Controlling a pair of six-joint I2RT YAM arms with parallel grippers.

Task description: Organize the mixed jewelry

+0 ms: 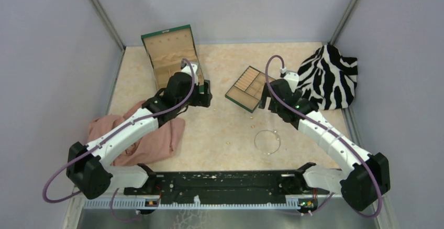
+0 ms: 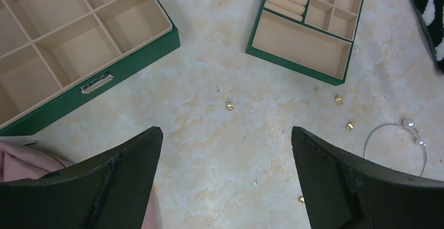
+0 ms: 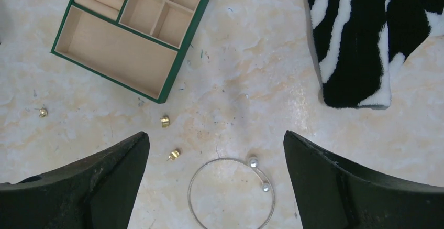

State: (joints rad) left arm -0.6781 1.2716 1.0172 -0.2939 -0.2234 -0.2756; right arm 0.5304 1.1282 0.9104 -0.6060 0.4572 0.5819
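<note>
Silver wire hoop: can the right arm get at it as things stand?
Probably yes. The hoop lies flat on bare table just ahead of the open right pincer, with nothing over it; the nearest gold bead sits apart.

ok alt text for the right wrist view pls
The right gripper, open, hangs over a marbled tabletop with a thin silver wire hoop lying between its dark fingers and three small gold pieces scattered to the left. A green-rimmed tan compartment tray sits upper left, a zebra-print cloth upper right.
</note>
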